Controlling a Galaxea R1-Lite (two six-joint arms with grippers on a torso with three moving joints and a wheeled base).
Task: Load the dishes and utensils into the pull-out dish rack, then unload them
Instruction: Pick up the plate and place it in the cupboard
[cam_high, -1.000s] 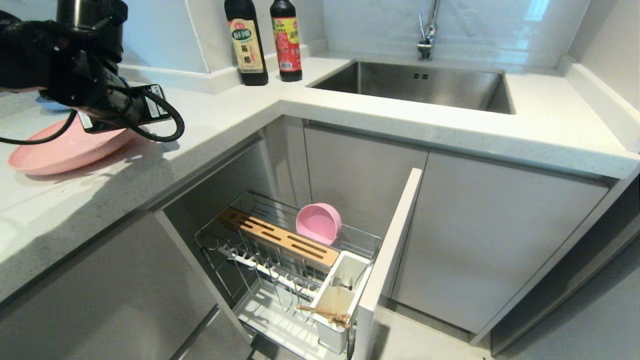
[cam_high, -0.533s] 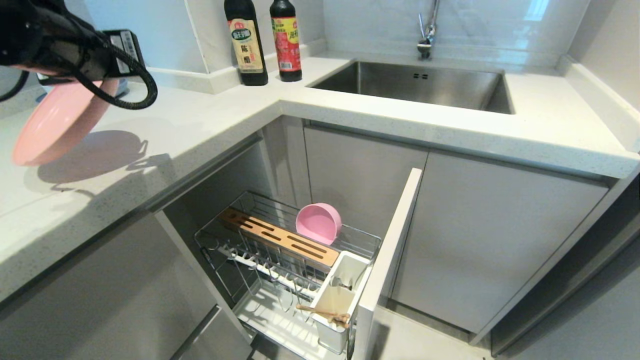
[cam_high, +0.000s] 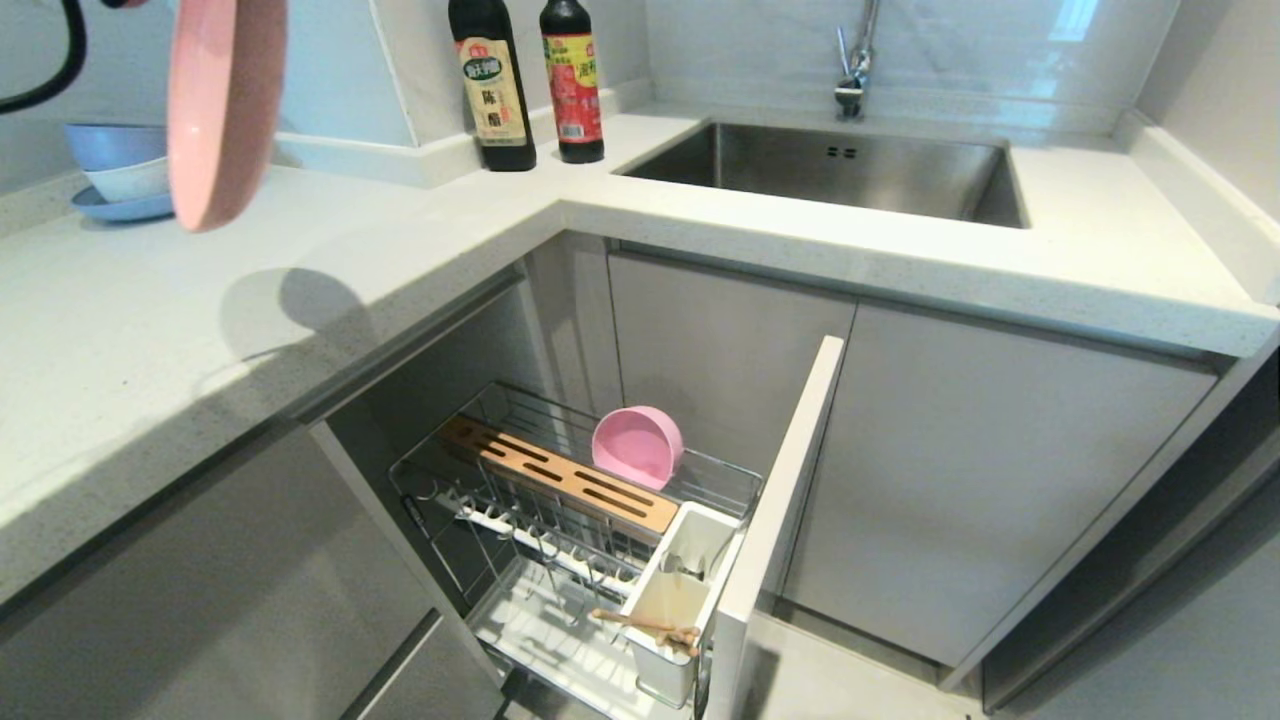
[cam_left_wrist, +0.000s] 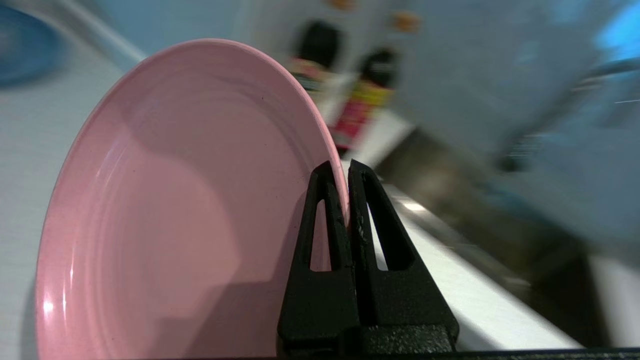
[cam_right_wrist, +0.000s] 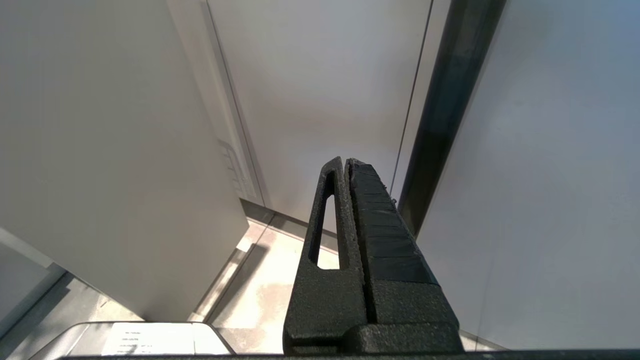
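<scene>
The pink plate hangs on edge high over the left counter, almost upright. My left gripper is shut on the plate's rim; the gripper itself is above the head view's top edge. Below, the pull-out dish rack stands open from the cabinet. The pink bowl lies on its side at the rack's back, beside the bamboo strip. The chopsticks lie across the white utensil cup. A spoon shows dimly inside the cup. My right gripper is shut and empty, parked low beside cabinet fronts.
Blue and white bowls on a blue plate stand at the counter's far left. Two dark bottles stand at the back corner, next to the steel sink and tap. The rack's grey cabinet front juts out beside the cup.
The left arm has lifted the pink plate off the counter, tipped it from flat to nearly upright and swung it up and right. The blue dishes behind it now show.
</scene>
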